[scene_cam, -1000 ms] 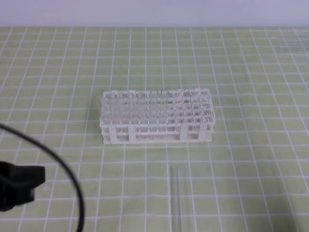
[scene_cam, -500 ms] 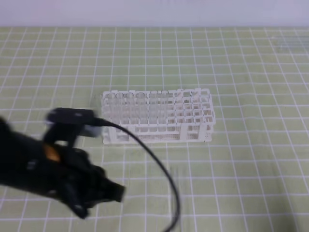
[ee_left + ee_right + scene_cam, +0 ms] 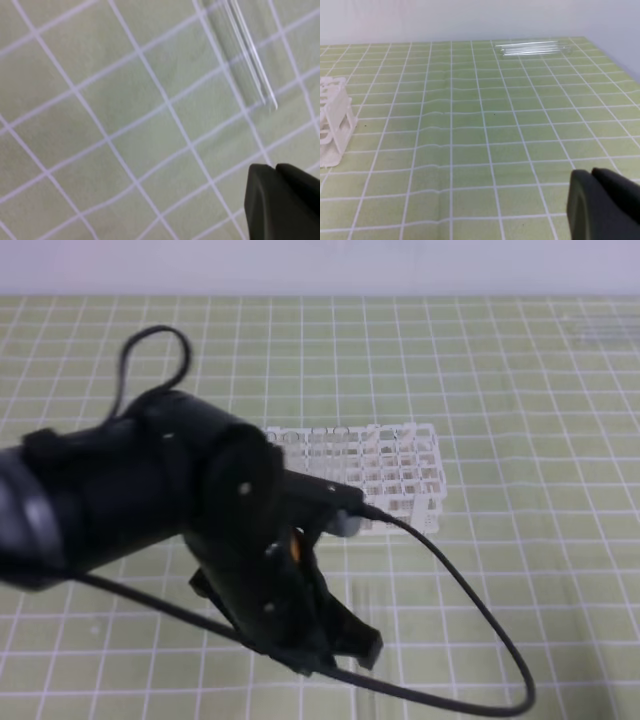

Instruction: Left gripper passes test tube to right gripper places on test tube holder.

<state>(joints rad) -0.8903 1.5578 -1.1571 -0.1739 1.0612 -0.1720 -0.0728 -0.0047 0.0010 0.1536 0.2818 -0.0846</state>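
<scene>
Down at the left gripper [image 3: 282, 202] we see only one dark finger corner at the lower right of the left wrist view, so we cannot tell whether the jaws are apart or closed; nothing is between them that we can make out. Up and slightly left of that finger, apart from it, the test tube [image 3: 245, 52] lies flat on the green gridded mat [image 3: 100, 125], running diagonally from the top edge down to its end near the finger, not touching it

From the high view, the left arm [image 3: 160, 510] fills the left and centre, a black cable [image 3: 470, 620] looping off to the right. We make out a faint trace of the tube just right of the arm's lower end, on the mat. Behind the arm, the test tube holder [image 3: 395, 470] stands on the mat, its left part hidden

Right gripper [image 3: 607, 205]: again one dark corner only, low right in its wrist view; jaw state cannot be told. Far off near the mat's back edge lie other clear tubes [image 3: 532, 48]; the holder's end shows at left
</scene>
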